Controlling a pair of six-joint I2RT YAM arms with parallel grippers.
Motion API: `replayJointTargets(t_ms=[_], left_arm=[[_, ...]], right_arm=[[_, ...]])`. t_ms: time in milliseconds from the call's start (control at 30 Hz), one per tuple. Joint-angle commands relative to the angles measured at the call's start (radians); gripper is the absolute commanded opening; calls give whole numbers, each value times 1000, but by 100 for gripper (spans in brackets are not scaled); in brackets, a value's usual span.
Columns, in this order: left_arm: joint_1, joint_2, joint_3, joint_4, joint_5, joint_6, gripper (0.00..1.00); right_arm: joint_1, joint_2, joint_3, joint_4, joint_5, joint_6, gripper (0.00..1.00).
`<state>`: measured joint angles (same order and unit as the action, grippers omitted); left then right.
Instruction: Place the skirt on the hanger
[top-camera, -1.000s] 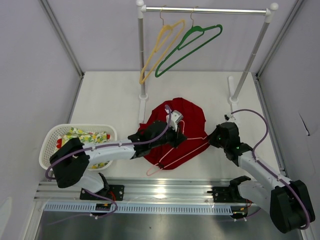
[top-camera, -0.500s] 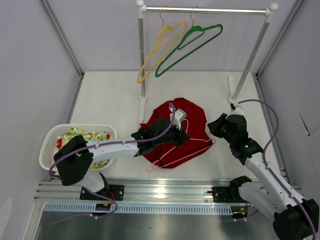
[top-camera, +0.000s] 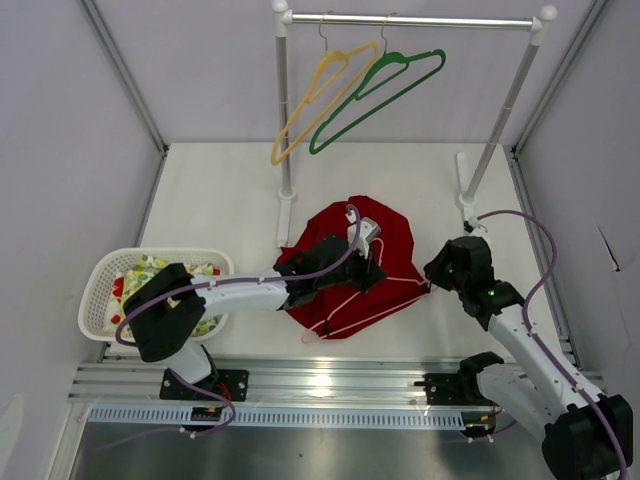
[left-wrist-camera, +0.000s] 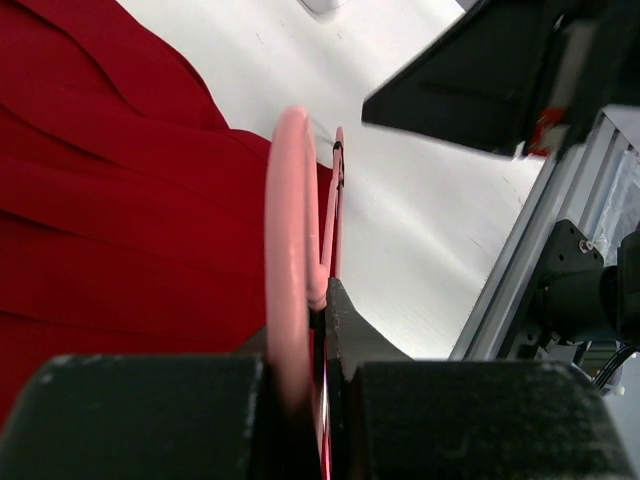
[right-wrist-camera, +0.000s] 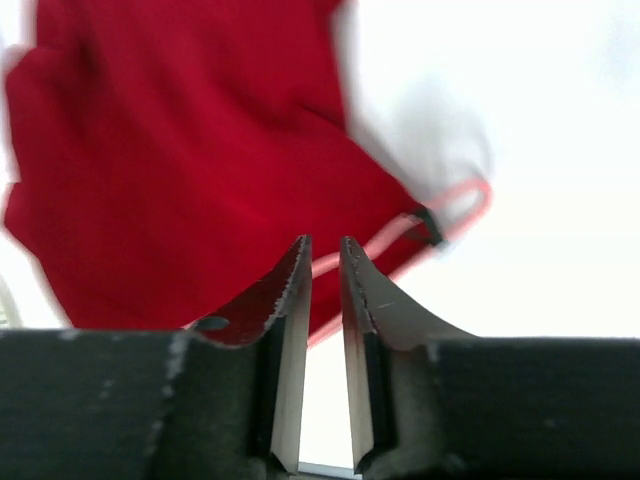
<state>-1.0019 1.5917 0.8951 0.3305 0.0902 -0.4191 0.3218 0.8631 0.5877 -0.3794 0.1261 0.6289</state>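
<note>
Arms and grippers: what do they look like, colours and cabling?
Both the left arm and right arm have white links with black joints and a purple cable running along each. The left gripper is black; the right gripper has dark fingers with pale inner faces.

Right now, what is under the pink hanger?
The skirt lies under most of the hanger, spread on the table. The shoulder ends seem to reach past the skirt's edge, over table. What lies under the left gripper pinching it is hidden.
</note>
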Motion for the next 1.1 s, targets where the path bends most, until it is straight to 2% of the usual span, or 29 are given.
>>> replayJointTargets(t_ms=[0, 300, 467, 733, 1067], left_arm=[[6, 33, 44, -1, 14, -1, 0], [13, 65, 70, -61, -10, 8, 0], [13, 71, 70, -59, -6, 2, 0], [14, 73, 71, -68, -6, 0, 0], [20, 67, 56, -70, 11, 9, 0]], right_arm=[[-32, 2, -83, 25, -6, 26, 24], [-64, 8, -186, 91, 1, 41, 23], [-67, 25, -175, 93, 29, 49, 23], [-89, 160, -132, 140, 61, 60, 22], [-102, 191, -123, 208, 78, 29, 24]])
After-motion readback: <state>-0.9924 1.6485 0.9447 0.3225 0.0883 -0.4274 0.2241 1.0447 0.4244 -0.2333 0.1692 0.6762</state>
